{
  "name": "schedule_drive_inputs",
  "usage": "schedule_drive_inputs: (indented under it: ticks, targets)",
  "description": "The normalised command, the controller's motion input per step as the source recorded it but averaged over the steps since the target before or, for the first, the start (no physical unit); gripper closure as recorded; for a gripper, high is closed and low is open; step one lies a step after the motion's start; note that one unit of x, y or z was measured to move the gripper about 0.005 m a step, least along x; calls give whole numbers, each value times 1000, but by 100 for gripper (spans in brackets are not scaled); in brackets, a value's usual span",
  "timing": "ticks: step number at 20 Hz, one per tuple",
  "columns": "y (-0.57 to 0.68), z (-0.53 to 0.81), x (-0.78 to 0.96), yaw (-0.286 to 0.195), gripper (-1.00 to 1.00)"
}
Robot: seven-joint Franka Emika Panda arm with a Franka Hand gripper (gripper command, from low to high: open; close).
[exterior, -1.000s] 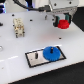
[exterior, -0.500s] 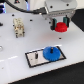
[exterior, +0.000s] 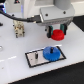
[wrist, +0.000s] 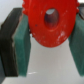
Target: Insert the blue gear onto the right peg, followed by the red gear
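Observation:
The red gear (exterior: 58, 34) hangs above the white table, held between the fingers of my gripper (exterior: 58, 33), which is shut on it. In the wrist view the red gear (wrist: 51, 22) fills the upper part of the picture, its centre hole facing the camera, with teal finger pads (wrist: 22, 47) pressed on both sides. The blue gear (exterior: 51, 52) lies flat on the silver base plate (exterior: 31, 59), at the plate's end toward the exterior view's right. The peg under the blue gear shows in its centre hole. My gripper is above and slightly to the exterior view's right of the blue gear.
A thin dark peg (exterior: 37, 56) stands on the silver plate to the exterior view's left of the blue gear. A metal fixture (exterior: 18, 30) sits at the back left of the table. The arm's white body (exterior: 47, 10) fills the top.
The gripper with the red gear has shifted slightly, staying above the table near the plate. The blue gear has not moved.

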Motion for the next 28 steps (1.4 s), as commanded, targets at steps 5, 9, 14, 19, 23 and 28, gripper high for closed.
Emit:
schedule_drive_inputs:
  ticks: [5,9,14,19,23,28]
  targets:
    - [-255,24,599,0,100]
    - [-245,-4,543,0,100]
    - [-161,-86,222,0,100]
    - [-46,-103,148,0,100]
    - [-14,325,142,0,100]
    - [-3,222,55,0,100]
